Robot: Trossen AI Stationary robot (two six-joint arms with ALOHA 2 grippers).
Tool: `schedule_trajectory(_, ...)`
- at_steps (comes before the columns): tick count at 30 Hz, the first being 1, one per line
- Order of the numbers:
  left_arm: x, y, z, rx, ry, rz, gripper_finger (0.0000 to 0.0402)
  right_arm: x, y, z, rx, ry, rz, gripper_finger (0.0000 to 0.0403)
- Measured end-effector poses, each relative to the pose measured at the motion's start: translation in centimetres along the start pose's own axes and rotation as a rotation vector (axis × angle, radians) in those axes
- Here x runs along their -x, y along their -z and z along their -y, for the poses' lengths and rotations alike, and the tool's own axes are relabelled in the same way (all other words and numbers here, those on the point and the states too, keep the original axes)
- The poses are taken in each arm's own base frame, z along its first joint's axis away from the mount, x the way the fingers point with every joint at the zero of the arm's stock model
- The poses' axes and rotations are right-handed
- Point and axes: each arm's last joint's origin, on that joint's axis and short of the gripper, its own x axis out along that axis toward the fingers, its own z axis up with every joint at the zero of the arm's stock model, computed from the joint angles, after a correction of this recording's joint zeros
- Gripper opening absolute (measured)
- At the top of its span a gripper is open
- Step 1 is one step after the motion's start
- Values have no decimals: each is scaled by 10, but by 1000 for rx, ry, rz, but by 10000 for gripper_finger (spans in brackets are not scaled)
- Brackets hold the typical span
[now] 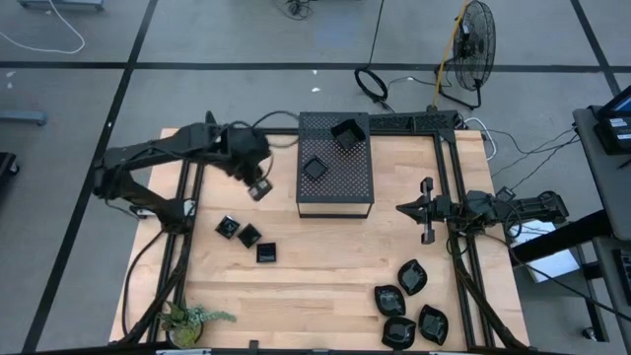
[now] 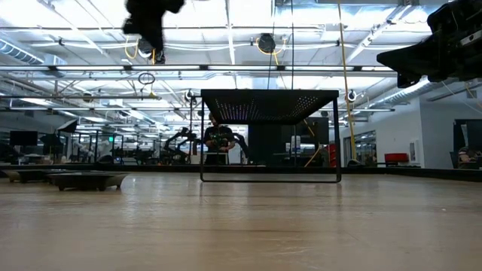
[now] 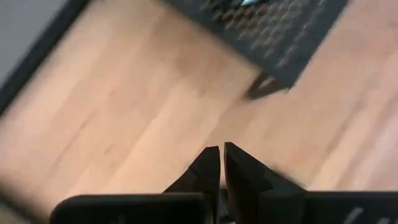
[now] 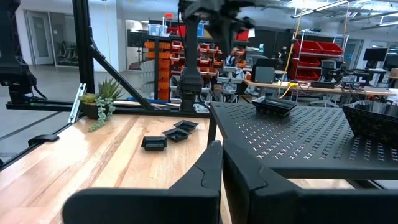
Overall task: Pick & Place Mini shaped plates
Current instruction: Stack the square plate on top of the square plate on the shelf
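A: Spanning the whole scene, wooden counter (image 1: 325, 266); sitting at its back middle, black perforated box (image 1: 335, 177).

B: Carrying two plates on top: one square plate (image 1: 314, 169) lying flat, another (image 1: 347, 132), deeper one standing upright near the back edge.

A: Reaching in from the left, left arm (image 1: 158, 158); hanging above the counter just left of the box, left end effector (image 1: 258, 187). Fingers (image 3: 208, 171) nearly closing, only a thin slit showing; gripping a small dark plate or not, impossible to tell.

B: Waiting at the right edge, right arm (image 1: 503, 209); right end effector (image 1: 426, 209) pressing fully closed, holding nothing.

A: Lying in front of the left end effector, three square plates (image 1: 246, 237) close together.

B: Clustering at the front right corner, four leaf-shaped plates (image 1: 406, 306).

A: Standing at the front left corner, small plant (image 1: 187, 320).
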Motion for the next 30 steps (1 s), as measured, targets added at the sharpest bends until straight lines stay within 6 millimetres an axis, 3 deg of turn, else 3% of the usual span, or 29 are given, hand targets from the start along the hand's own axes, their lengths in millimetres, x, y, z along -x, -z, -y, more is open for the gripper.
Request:
schedule_trajectory(5, 5, 34, 6, 59, -248, -15, 26, 0, 0, 0, 0, 0, 0, 0)
schedule_trajectory(10, -10, 68, 8, 84, -336, -30, 26, 0, 0, 0, 0, 0, 1, 0)
schedule_trajectory(23, -101, 158, -9, 355, -393, -361, 26, 0, 0, 0, 0, 0, 1, 0)
schedule_trajectory(30, -133, 179, -1, 362, -261, -334, 26, 0, 0, 0, 0, 0, 1, 0)
